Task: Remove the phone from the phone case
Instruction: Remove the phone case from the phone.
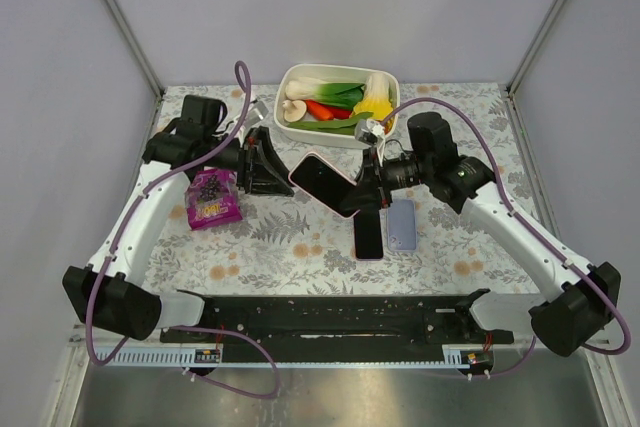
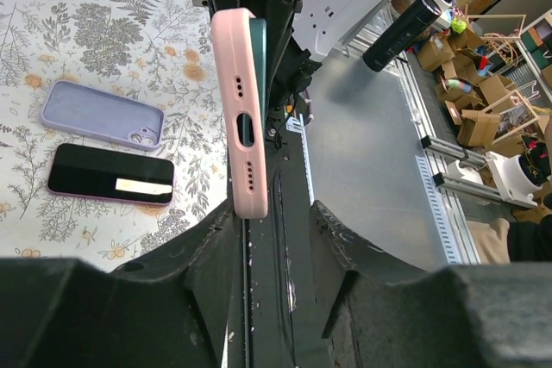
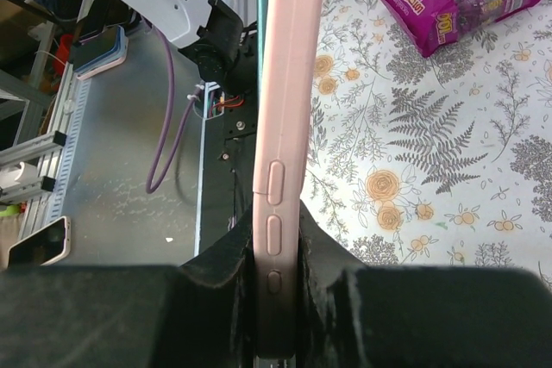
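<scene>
From above, both arms bend inward over the floral table (image 1: 270, 237). The left gripper (image 1: 283, 175) and right gripper (image 1: 362, 192) meet at a tilted pink phone case (image 1: 322, 182).

The left wrist shows the case's matte, rounded end, with its port slot, standing between black foam fingers (image 2: 216, 256). They are not closed on it. The phone (image 2: 257, 66) sits inside as a dark green edge.

The right wrist shows padded fingers (image 3: 220, 269) pinching the buttoned side.
</scene>
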